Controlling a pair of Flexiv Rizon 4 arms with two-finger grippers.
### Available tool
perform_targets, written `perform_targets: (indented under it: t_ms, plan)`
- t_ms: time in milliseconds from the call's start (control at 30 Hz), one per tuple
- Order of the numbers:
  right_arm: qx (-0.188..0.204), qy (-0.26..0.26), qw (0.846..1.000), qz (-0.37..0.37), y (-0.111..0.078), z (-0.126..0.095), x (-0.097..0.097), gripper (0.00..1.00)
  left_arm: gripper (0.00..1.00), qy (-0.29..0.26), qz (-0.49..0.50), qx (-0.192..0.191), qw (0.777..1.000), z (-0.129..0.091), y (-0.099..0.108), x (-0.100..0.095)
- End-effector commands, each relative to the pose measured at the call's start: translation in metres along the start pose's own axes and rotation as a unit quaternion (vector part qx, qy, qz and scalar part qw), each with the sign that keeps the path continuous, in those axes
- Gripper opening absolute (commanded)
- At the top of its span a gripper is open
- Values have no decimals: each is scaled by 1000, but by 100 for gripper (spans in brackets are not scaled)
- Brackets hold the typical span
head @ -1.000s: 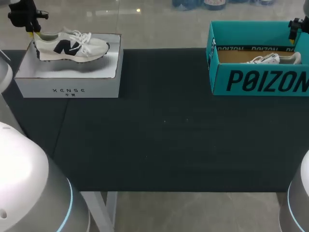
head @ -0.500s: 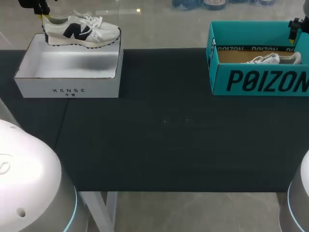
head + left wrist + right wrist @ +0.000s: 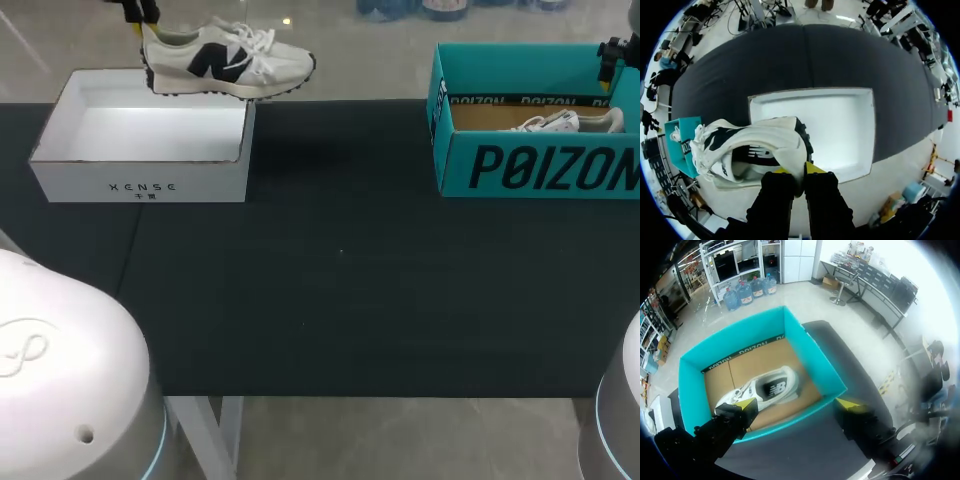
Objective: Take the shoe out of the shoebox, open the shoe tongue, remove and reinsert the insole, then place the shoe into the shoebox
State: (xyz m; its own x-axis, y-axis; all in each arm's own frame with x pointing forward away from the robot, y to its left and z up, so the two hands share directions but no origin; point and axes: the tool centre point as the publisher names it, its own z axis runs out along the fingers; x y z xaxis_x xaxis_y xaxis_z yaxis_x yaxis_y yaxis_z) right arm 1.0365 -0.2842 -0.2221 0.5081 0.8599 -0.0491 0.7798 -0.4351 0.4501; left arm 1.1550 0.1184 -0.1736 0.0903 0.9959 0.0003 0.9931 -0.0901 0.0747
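Pinching the heel of the white shoe (image 3: 225,62), the left fingers (image 3: 815,168) hold it in the air above the far right corner of the white shoebox (image 3: 140,180), toe projecting beyond its right wall. A teal box (image 3: 540,165) stands on the table (image 3: 340,290) well right of the white shoebox, with a second shoe (image 3: 767,390) inside. The right fingers (image 3: 746,403) hang spread above it.

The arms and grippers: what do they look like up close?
Each arm is a smooth, rounded white shell, left arm and right arm, ringed with a thin light-blue band. The left gripper and right gripper have blocky black fingers ending in bright yellow tips.
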Motion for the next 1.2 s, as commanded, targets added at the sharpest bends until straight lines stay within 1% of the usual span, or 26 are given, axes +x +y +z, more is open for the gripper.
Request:
perform_targets:
  t_ms: [33,67,100,200,400,600,833,933,1067,1200]
  plan:
    - [-1,-1,1000,1,0,0,0,100,0,42,-1,-167,985,11,-78,-40]
    - [-1,-1,1000,1,0,0,0,100,0,47,1,-169,984,14,-84,-47]
    - [-1,-1,1000,1,0,0,0,100,0,38,-5,-166,985,17,-90,-54]
    - [-1,-1,1000,1,0,0,0,100,0,33,-4,-166,985,25,-106,-75]
    - [-1,-1,1000,1,0,0,0,100,0,17,3,-174,985,32,-132,-119]
    - [-1,-1,1000,1,0,0,0,100,0,9,18,-177,984,40,-150,-159]
    - [-1,-1,1000,1,0,0,0,100,0,0,31,-181,983,57,-164,-201]
    - [-1,-1,1000,1,0,0,0,100,0,-4,43,-185,982,65,-173,-221]
    - [-1,-1,1000,1,0,0,0,100,0,-9,63,-181,981,74,-186,-240]
    - [-1,-1,1000,1,0,0,0,100,0,-15,75,-174,982,78,-199,-252]
